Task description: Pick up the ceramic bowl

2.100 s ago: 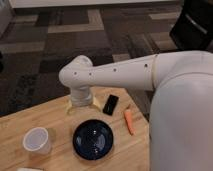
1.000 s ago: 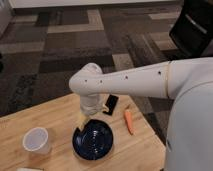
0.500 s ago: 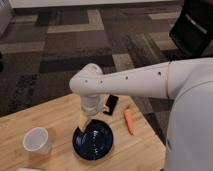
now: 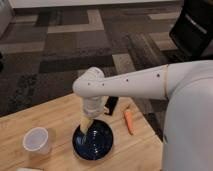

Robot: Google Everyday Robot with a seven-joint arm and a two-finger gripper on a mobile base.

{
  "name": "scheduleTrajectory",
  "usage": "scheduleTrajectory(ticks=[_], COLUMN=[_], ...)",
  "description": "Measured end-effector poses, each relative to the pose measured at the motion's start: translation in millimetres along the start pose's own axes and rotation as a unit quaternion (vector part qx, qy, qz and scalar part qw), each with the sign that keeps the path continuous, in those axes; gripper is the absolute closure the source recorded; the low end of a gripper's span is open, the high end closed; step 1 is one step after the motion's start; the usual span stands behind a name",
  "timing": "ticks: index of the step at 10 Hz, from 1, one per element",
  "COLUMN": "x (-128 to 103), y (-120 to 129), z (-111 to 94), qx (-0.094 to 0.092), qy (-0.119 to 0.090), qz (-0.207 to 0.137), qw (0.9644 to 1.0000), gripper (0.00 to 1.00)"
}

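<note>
The ceramic bowl [image 4: 97,143] is round, shallow and glossy dark navy. It sits on the wooden table [image 4: 30,122] in front of me. My gripper [image 4: 84,128] hangs from the white arm [image 4: 130,85] and reaches down above the bowl's back-left rim. Its tan tip overlaps the rim and the inside of the bowl. The wrist hides part of the bowl's far edge.
A white cup [image 4: 36,141] stands left of the bowl. An orange carrot [image 4: 128,121] lies right of it. A black flat object [image 4: 111,105] lies behind the bowl, partly under the arm. The table's edge runs along the right, with patterned carpet [image 4: 75,45] beyond.
The arm has swung forward and down over the last two seconds, bringing the gripper from behind the bowl to above its back-left rim. The bowl, cup and carrot have stayed in place.
</note>
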Motion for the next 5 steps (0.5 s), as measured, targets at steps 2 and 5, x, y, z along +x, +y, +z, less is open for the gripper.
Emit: scheduleTrajectory(ticks=[2,5], x=[1.8,3.7], y=[-4.3,-5.0], z=[8.6,27.1], qx=[0.010,0.012], qy=[-0.007,-0.027], qz=[-0.016,-0.036], qw=[0.9998,0.9989], gripper=[0.20,0.20])
